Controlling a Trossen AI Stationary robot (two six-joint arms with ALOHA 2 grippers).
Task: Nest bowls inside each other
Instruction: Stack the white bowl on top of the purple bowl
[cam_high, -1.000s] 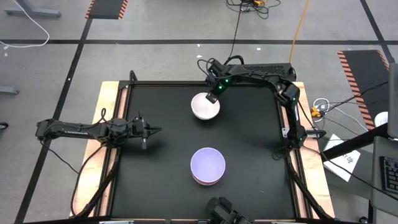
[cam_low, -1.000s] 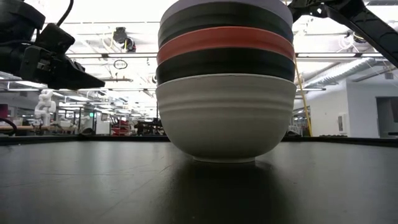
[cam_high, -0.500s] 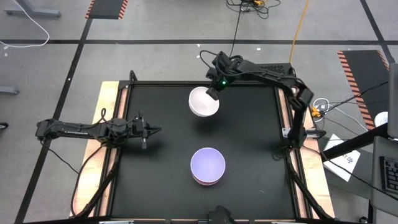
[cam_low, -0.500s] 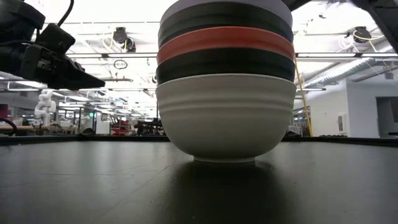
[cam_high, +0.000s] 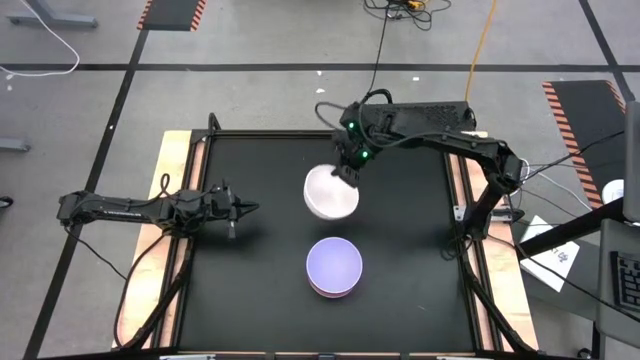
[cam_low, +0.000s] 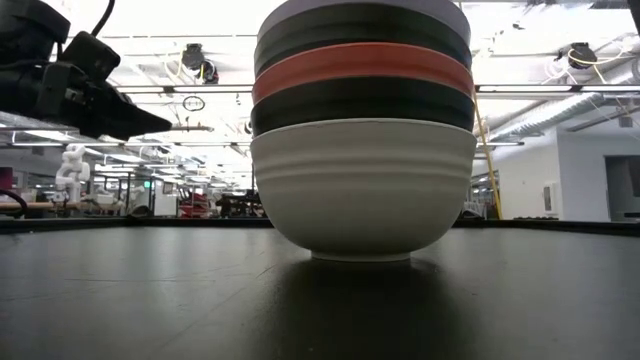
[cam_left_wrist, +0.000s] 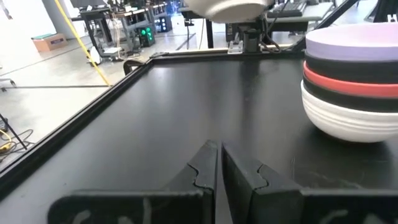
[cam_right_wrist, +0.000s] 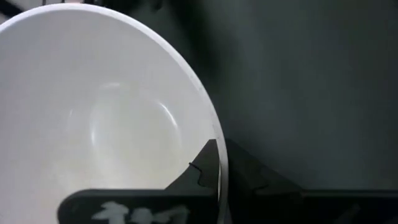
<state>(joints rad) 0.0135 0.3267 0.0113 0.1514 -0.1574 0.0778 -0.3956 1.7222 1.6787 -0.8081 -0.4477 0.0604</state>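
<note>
Carrying the last white bowl (cam_high: 331, 192), the right gripper (cam_high: 348, 171) has its fingers pinched shut on the rim, as the right wrist view shows. The bowl hangs above the table (cam_high: 250, 270), a little beyond the stack (cam_high: 334, 266) on the far side. The left gripper (cam_high: 243, 209) waits nearly closed and empty, well to the left of the stack. The next move, I judge, calls for centring the bowl over the lavender top and lowering it in. The low and left wrist views show the stack's layers: white, black, red, black; the high view shows just the lavender bowl.
</note>
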